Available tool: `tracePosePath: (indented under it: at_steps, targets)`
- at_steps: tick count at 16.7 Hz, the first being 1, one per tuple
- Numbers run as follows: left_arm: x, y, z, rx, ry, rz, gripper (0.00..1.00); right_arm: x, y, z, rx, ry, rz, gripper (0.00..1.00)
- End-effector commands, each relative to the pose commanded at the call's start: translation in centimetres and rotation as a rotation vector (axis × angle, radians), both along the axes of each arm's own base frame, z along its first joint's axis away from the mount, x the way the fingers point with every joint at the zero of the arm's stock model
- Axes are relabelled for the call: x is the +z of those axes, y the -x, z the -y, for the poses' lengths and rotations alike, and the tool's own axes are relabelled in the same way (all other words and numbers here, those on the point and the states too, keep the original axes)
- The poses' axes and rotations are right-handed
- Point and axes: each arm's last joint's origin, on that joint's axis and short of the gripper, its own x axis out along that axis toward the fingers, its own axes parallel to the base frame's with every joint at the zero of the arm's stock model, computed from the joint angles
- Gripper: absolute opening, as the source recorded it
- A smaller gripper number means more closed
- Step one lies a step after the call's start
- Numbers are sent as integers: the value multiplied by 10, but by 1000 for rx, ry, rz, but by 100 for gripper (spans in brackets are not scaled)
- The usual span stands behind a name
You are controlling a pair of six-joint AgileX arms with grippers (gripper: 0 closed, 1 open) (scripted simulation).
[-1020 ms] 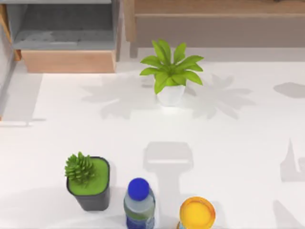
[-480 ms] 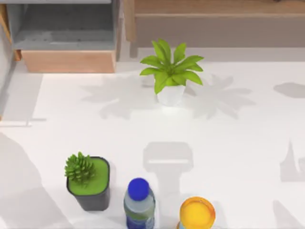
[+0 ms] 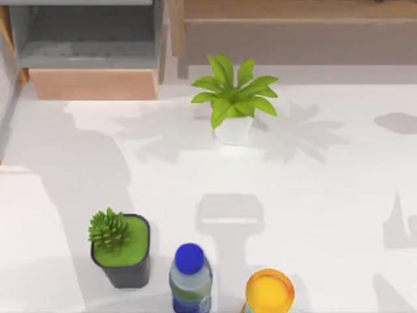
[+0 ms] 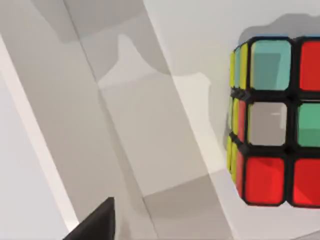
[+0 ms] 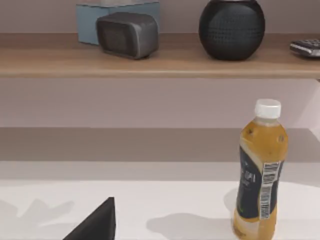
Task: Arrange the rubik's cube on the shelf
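From my left wrist camera I see the rubik's cube (image 4: pixel 270 122) close up, resting on the white desk (image 4: pixel 200 30) with its shadow around it; red, green, yellow and pale tiles face the lens between black grid lines. A dark sliver of my left hand (image 4: pixel 95 225) pokes into that picture, and I cannot tell whether the hand is released or clenched.

From above, the shelf (image 3: pixel 293 10) runs along the far edge on the right side, a tan ledge with a grey-brown panel under its front. To its left sits a grey box compartment (image 3: pixel 88 39) with a light-wood base. A leafy plant in a white pot (image 3: pixel 233 98) stands on the desk just in front of the shelf. Near the front edge are a succulent in a dark pot (image 3: pixel 120 248), a blue-capped bottle (image 3: pixel 190 277) and an orange-topped container (image 3: pixel 269 291).

My right wrist camera faces the shelf, which holds a grey clock-like box (image 5: pixel 127 34) and a black round speaker (image 5: pixel 231 27). A juice bottle (image 5: pixel 260 172) stands on the desk. A dark corner of my right hand (image 5: pixel 95 225) shows; its grip I cannot tell.
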Motion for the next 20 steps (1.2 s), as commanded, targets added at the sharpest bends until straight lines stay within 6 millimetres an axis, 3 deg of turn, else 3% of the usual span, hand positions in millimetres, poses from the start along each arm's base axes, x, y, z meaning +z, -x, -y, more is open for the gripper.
tracePosePath:
  at_steps: [4,10,17,20]
  targets:
    - [-14,-9,22,-8,36,-101,100,0,0,0,0,0,0,100]
    - [-14,-8,21,-6,38,-103,100,0,0,0,0,0,0,100]
    - [35,19,28,-8,36,-102,100,0,0,0,0,0,0,100]
    - [38,21,30,-8,36,-103,100,0,0,0,0,0,0,100]
